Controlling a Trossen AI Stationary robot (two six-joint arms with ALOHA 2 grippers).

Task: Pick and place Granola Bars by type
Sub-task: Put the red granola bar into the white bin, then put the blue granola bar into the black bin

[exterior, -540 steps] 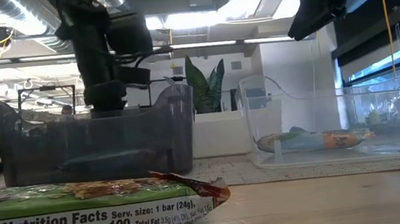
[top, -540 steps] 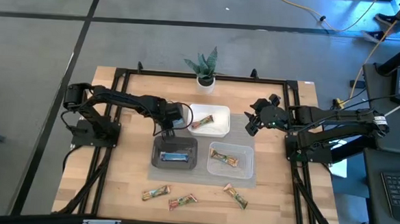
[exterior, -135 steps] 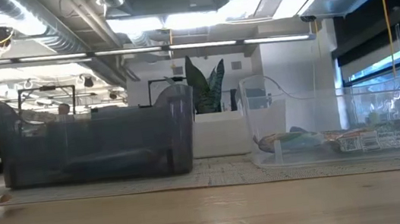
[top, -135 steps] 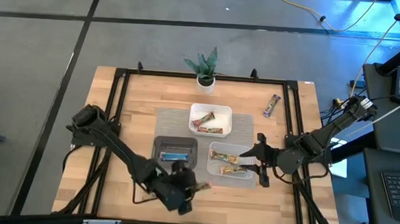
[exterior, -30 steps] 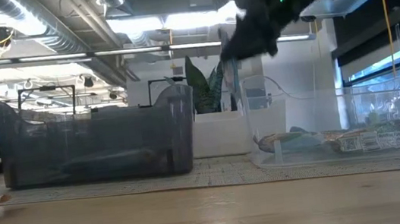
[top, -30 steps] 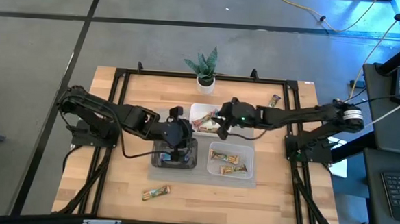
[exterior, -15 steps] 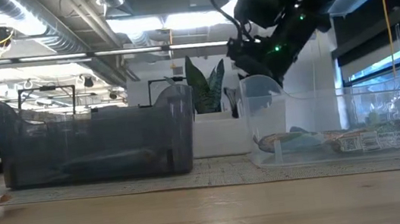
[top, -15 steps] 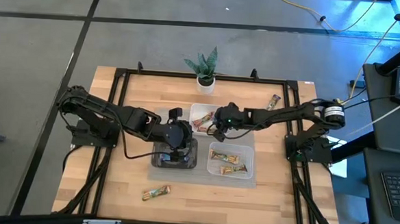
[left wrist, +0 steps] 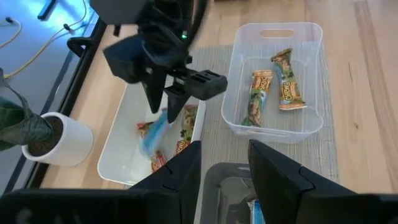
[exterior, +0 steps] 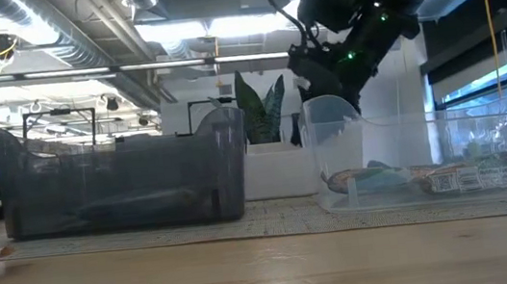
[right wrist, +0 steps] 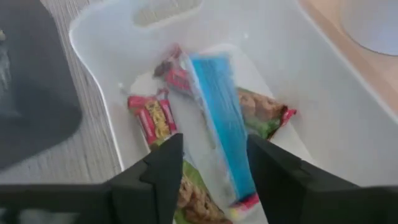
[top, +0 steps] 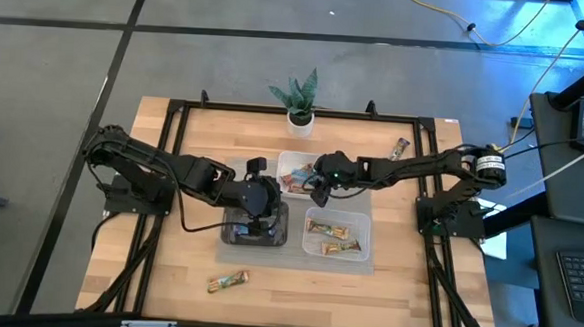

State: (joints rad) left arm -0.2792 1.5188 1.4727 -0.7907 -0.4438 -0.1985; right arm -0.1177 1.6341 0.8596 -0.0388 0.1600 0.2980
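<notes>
My right gripper (top: 316,191) hangs open over the white tray (top: 328,163), fingers pointing down. A blue bar (right wrist: 217,112) shows blurred between and below its fingertips, over red and green-brown bars (right wrist: 152,118) lying in that tray. From the left wrist view the same blue bar (left wrist: 155,134) sits just under the right gripper (left wrist: 165,107). My left gripper (left wrist: 224,177) is open above the dark tray (top: 230,230), where another blue bar (left wrist: 256,210) lies. Two green-and-tan bars (left wrist: 261,93) rest flat in the clear tray (left wrist: 311,37). My right gripper stands open from above on either side of the blue bar's upper end (right wrist: 239,186). The bar is blurred, and I cannot tell whether the fingers touch it.
One green-and-tan bar (top: 228,280) lies on the bare wood near the table's near edge. A small dark bar (top: 400,147) lies toward the far right corner. A potted plant (top: 297,99) stands at the far edge. The three trays sit on a grey mat mid-table.
My right gripper has moved toward the table's left and down, from beside the white tray to over its middle, and is still moving.
</notes>
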